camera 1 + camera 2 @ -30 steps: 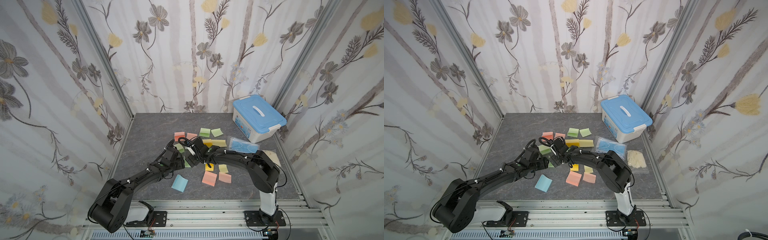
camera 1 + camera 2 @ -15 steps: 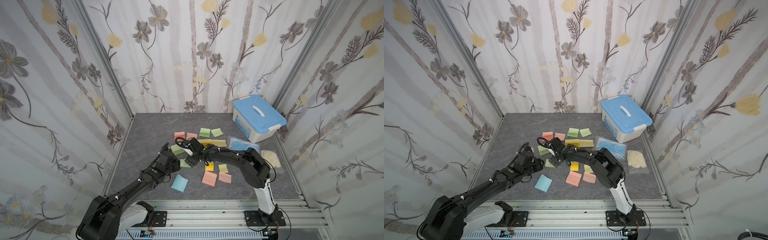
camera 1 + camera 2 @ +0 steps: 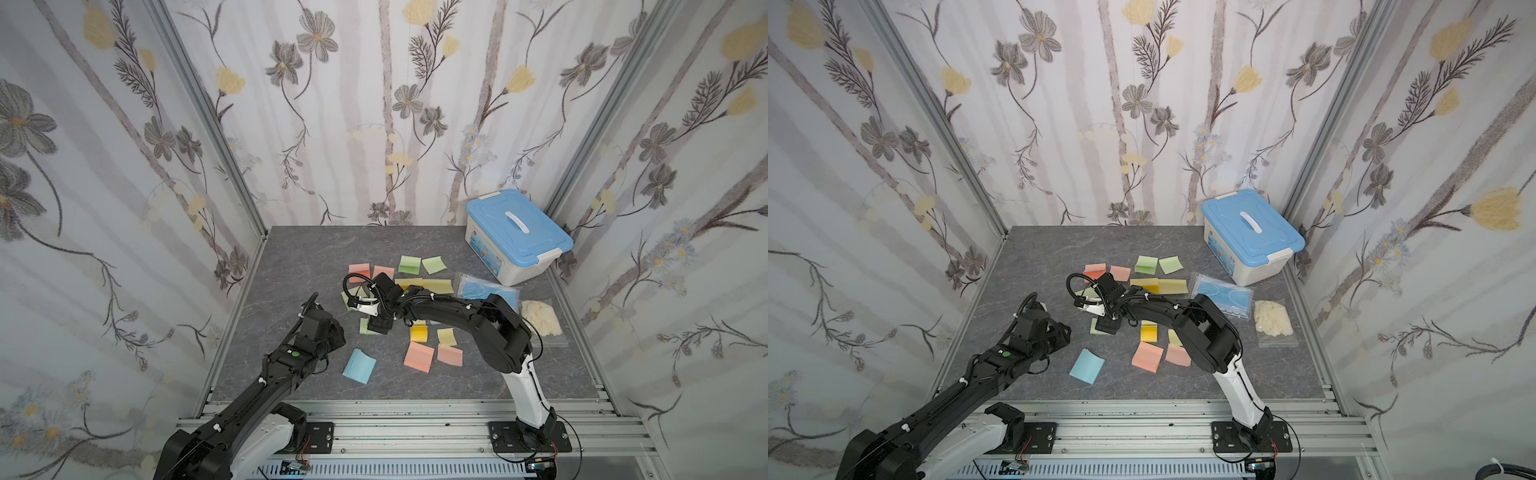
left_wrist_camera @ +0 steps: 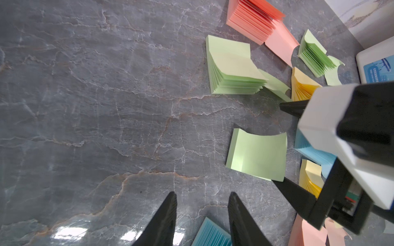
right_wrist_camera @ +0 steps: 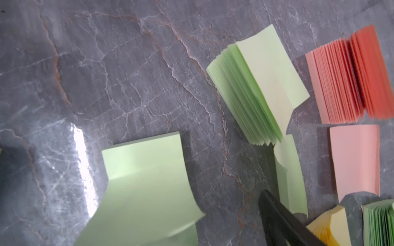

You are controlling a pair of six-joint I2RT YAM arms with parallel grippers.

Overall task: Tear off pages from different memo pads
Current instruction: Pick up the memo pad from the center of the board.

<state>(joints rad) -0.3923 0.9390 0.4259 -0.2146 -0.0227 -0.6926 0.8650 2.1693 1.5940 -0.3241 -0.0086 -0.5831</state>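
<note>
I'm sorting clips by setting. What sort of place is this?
Likely a staged robot test booth, not a home: flowered wallpaper panels, a marble-look tabletop, and an aluminium base rail.

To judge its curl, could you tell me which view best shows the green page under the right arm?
Left wrist: the page shows nearly whole, close up. The right wrist view crops it; both top views show a sliver.

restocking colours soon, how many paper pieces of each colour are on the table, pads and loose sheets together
green pieces: 5
pink pieces: 4
yellow pieces: 4
blue pieces: 2 seen, right arm may hide more
total: 15 seen
</note>
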